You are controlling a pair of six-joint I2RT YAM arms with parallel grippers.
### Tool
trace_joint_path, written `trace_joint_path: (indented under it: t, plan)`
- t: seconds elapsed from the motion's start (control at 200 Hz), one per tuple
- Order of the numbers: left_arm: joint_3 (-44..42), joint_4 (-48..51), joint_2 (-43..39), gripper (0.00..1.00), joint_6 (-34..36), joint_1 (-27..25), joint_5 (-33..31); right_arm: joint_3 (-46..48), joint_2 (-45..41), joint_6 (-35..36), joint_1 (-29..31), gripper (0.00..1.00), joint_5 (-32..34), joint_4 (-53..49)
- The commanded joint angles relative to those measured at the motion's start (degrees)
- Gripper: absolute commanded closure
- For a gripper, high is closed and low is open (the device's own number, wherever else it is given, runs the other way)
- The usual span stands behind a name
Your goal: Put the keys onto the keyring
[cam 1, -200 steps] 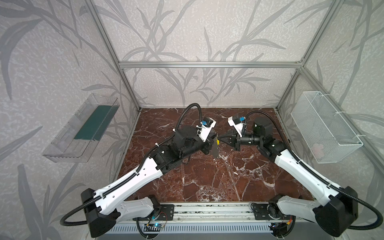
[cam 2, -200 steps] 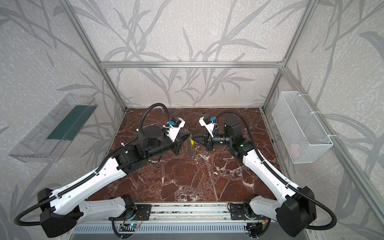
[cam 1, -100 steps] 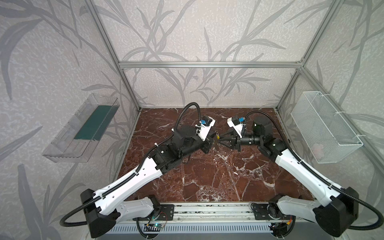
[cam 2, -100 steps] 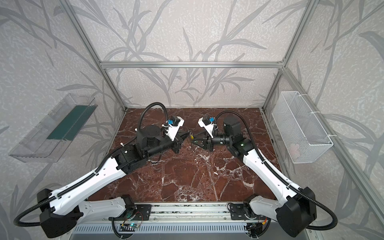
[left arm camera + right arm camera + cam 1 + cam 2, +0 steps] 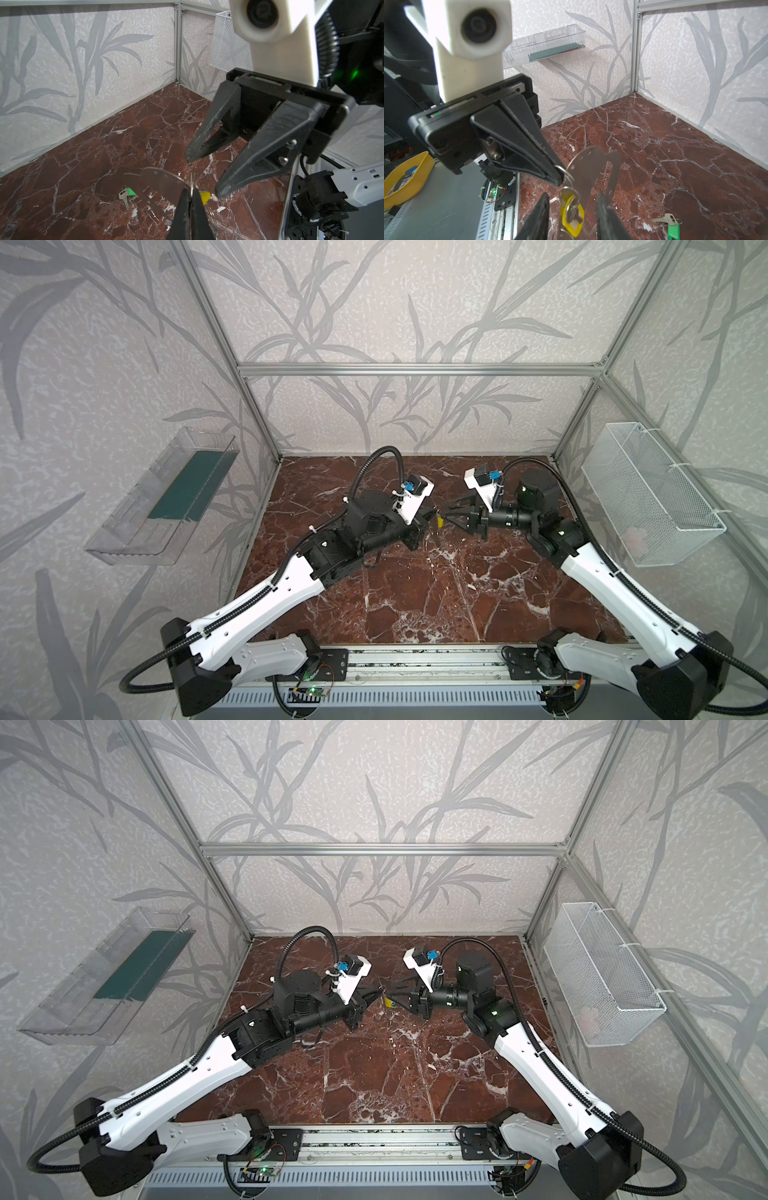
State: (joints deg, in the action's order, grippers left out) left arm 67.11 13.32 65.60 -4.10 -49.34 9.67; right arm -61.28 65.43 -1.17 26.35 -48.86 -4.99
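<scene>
keyring (image 5: 593, 172) up in the air between left gripper (image 5: 558, 178) and right gripper (image 5: 204, 174), hanging key (image 5: 572, 209) on it; loose key (image 5: 124, 197) on floor (image 5: 415, 593), seemingly behind the keyring

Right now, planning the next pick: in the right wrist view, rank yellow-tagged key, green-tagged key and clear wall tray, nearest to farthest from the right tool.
1. Yellow-tagged key: hanging between the right tool's open jaws.
2. Green-tagged key: lying on the marble floor beyond.
3. Clear wall tray: mounted high on the far side.
</scene>
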Motion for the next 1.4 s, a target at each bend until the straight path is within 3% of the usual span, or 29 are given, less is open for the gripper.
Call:
trace_joint_path:
  t: [0.0, 0.08, 0.28, 0.395, 0.76, 1.395]
  plan:
    - [1.42, -0.08, -0.21, 1.0, 2.78, 1.44, 5.2, -2.73, -0.4, 1.2, -1.17, 0.6, -2.49, 1.21]
    - [2.95, 0.99, 0.82, 1.0, 2.91, 4.48, 9.53, -3.82, 0.28, 1.34, -2.25, 0.58, -4.53, 1.13]
    - [4.24, -1.72, 3.59, 1.0, 0.17, 14.05, 27.53, -5.43, 1.73, 2.18, -3.84, 0.52, -9.51, 1.64]
    - [6.73, -0.74, 6.21, 1.0, 1.09, 15.94, 35.44, -7.12, 3.74, 1.78, -4.03, 0.51, -11.43, 1.89]
    - [6.7, -3.37, 8.27, 1.0, 1.49, 16.72, 38.22, -6.63, 6.19, 0.36, -4.03, 0.62, -8.8, 4.72]
    - [4.88, -9.32, 8.59, 1.0, -1.51, 16.83, 39.44, -3.75, 6.54, -2.42, -3.94, 0.76, -11.61, 8.45]
